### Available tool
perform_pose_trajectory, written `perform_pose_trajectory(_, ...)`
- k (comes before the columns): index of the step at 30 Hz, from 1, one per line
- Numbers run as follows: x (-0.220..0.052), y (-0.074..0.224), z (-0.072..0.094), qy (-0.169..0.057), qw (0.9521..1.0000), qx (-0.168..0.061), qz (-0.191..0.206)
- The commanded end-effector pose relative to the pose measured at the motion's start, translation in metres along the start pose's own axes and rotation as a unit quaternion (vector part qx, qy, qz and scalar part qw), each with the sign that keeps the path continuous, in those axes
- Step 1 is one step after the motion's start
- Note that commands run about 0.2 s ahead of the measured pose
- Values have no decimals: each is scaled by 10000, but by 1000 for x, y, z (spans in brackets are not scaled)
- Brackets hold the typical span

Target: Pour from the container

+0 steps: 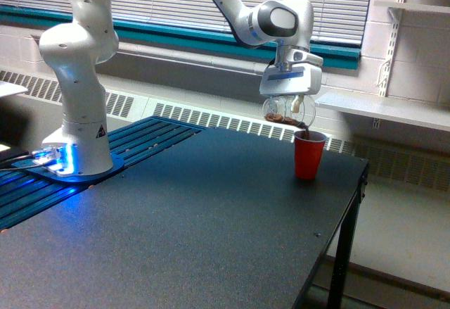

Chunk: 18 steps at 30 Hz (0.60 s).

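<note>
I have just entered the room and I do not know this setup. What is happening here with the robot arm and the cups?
The arm's hand holds a small clear container, tilted on its side just above a red cup. The red cup stands upright on the black table, near its far edge. Brown material shows in the container, and a thin brown stream seems to run from it into the red cup. So the pouring is under way, and some brown material remains in the container.

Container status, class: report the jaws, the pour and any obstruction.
Gripper jaws shut on container. Container tipped over red cup, brown contents at its lip. Table around cup unobstructed.
</note>
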<state>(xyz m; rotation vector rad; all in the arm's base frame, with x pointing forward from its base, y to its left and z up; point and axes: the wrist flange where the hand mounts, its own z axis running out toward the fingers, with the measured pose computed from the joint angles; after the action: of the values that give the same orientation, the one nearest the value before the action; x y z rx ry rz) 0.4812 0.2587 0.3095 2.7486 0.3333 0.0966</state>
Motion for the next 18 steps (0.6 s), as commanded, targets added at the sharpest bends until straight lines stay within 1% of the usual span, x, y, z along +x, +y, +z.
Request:
perform_pose_trajectory(1, 2, -5, -8, 7, 9996, -79, -268)
perform_pose_trajectory(15, -1, -6, -12, -235, 9974, -232, -638)
perform_pose_trajectory(18, -1, -6, -13, -249, 9970, -278, -680)
